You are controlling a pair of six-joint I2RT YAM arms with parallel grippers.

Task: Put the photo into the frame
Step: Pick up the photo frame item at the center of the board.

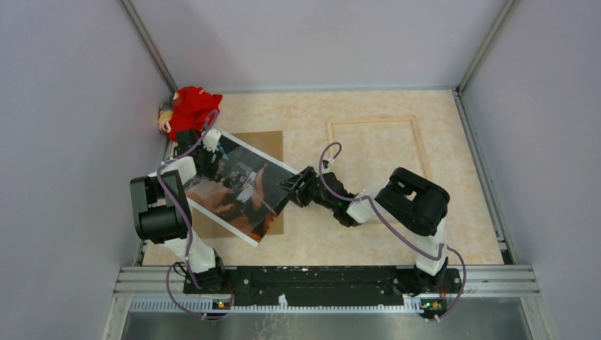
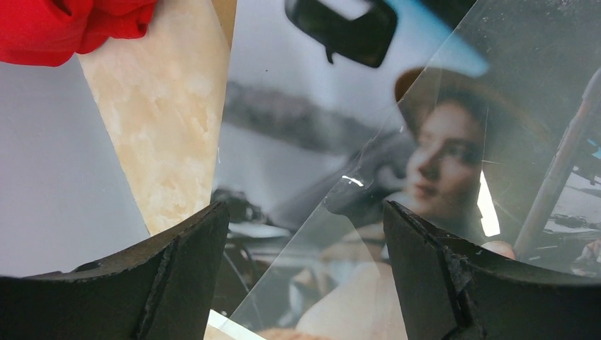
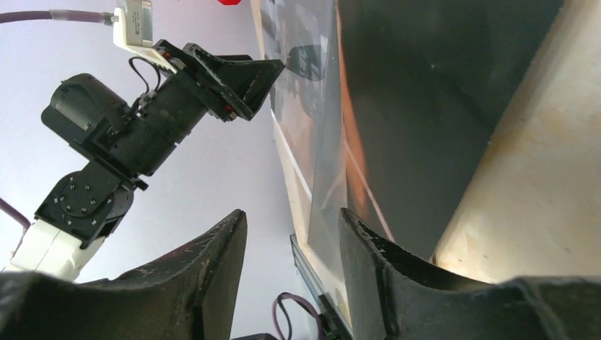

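The photo [image 1: 234, 202] lies tilted at the left of the table, partly over a brown backing board [image 1: 264, 139]. A clear sheet [image 2: 397, 212] rests across the photo's right part. My left gripper [image 1: 215, 164] is open above the photo's far left part; the left wrist view shows the print [image 2: 283, 142] between the spread fingers [image 2: 306, 241]. My right gripper [image 1: 290, 185] is open at the photo's right corner, with the clear sheet's edge [image 3: 327, 163] between its jaws [image 3: 292, 241], close to the right finger. The frame [image 1: 418, 145] lies rear side up at the back right, empty.
A red soft toy [image 1: 190, 106] sits in the back left corner by the wall, also at the top left of the left wrist view [image 2: 71, 21]. Grey walls close in three sides. The left arm [image 3: 127, 134] shows in the right wrist view.
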